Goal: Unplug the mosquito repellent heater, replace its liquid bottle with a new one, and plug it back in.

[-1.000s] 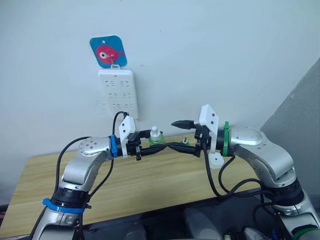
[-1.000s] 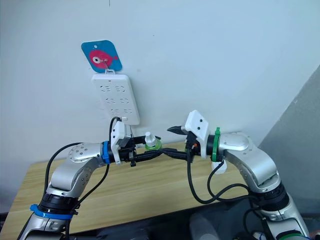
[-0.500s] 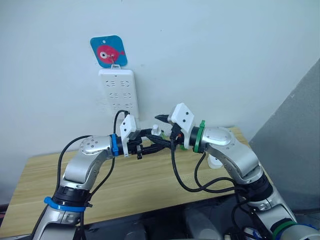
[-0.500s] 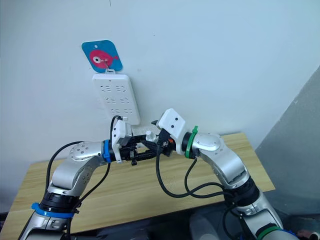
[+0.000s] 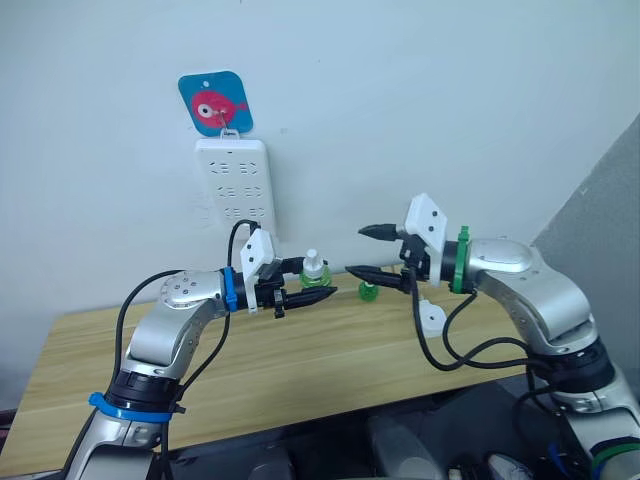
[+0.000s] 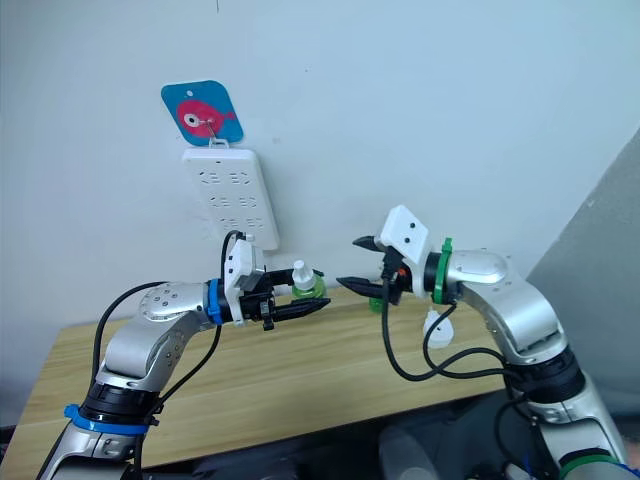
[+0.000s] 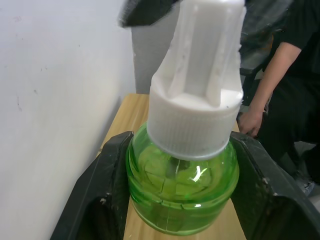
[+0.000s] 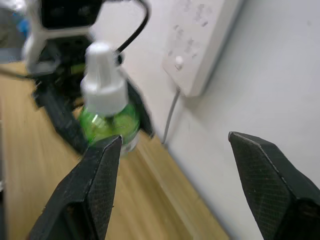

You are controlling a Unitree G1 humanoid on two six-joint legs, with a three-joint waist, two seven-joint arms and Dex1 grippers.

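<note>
**Green bottle gripped in left hand, right hand released beside it**

A green bottle [image 5: 314, 273] with a white cap [image 7: 197, 90] is grasped by the left hand [image 5: 318, 291] and held upright above the worktop [image 5: 300, 370]. In the left wrist view, the two black fingers [image 7: 102, 195] are seen pressed against opposite sides of the green glass body, with the ribbed cap rising above them.

The right hand [image 5: 364, 250] is held at about the same height, to the right of the bottle and apart from it. Its fingers are spread wide, one above the other, and nothing is held between them. In the right wrist view, the bottle is seen beyond the tip of the left one of those fingers.

A second small green item [image 5: 369, 292] is seen low beside the right hand's lower finger; what it is cannot be told.

A small white rounded object [image 5: 432, 316], probably the heater, lies on the worktop below the right forearm, near the far edge.

A white power strip [image 5: 236, 187] hangs on the wall [image 5: 450, 110] above the left hand, below a blue sticker [image 5: 215, 102] bearing a pink fish. A cord runs down from the strip.

A person [image 7: 280, 75] in dark clothing is seen at the far end of the worktop in the left wrist view.
</note>
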